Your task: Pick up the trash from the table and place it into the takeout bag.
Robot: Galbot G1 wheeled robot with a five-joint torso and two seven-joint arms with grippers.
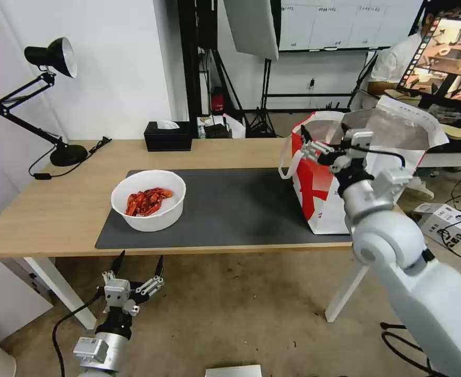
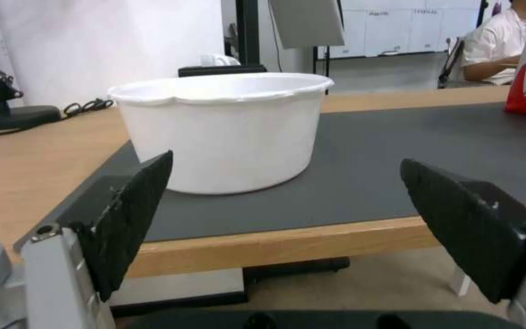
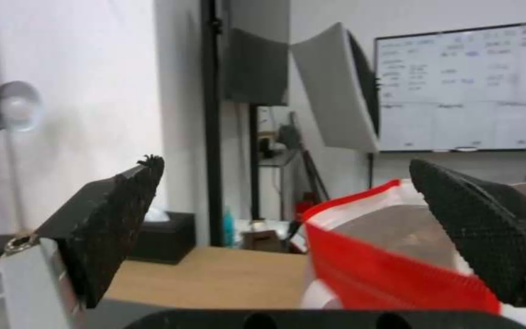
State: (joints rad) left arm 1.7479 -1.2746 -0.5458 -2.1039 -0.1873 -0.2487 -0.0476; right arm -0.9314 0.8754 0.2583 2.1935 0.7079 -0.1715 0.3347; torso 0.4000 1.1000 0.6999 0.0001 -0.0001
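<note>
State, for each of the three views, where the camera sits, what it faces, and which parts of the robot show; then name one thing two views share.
Head view: high on the robot, looking down at the table; left gripper below the near edge, right gripper at the takeout bag.
Left wrist view: low at the table's near edge, facing the white bowl; open fingers frame it.
Right wrist view: raised, facing the bag's rim and the room; open fingers show.
Shared: the black tissue box.
</note>
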